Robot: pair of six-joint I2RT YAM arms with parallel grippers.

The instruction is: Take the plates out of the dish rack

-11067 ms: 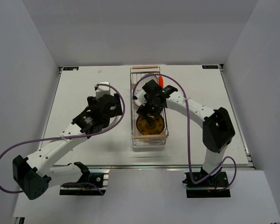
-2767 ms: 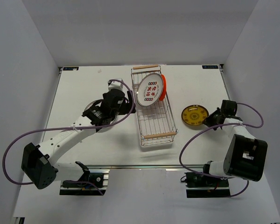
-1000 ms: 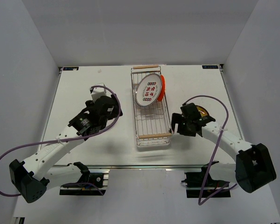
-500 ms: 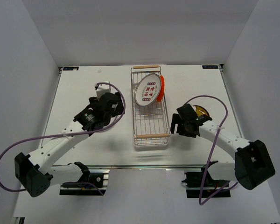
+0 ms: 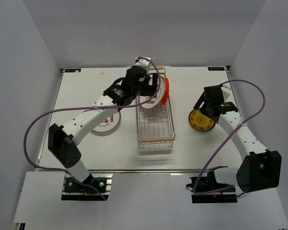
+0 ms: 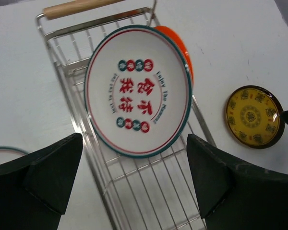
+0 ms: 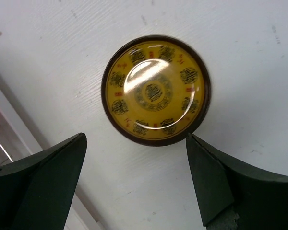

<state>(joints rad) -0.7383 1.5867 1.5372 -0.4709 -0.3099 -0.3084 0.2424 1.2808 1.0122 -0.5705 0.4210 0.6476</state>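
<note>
The dish rack [image 5: 154, 125] stands mid-table, and a white plate with red marks and a teal rim [image 6: 138, 91] leans upright at its far end. An orange-red plate [image 5: 166, 91] stands behind it, also showing in the left wrist view [image 6: 181, 44]. My left gripper [image 5: 147, 94] hovers over these plates, open and empty [image 6: 134, 189]. The yellow-brown patterned plate [image 5: 201, 120] lies flat on the table right of the rack. My right gripper [image 5: 209, 106] is open and empty just above it [image 7: 134, 184], with the plate [image 7: 156, 90] ahead of the fingers.
Another white plate with red marks [image 5: 108, 122] lies on the table left of the rack, partly under the left arm. The rack's near half holds only bare wire, with a wooden handle [image 5: 156, 139] at the near end and another [image 6: 81, 7] at the far end.
My left arm has swung from left of the rack to over its far end. A plate now lies on the table at the left. My right gripper moved back from the rack's side to the yellow plate.
</note>
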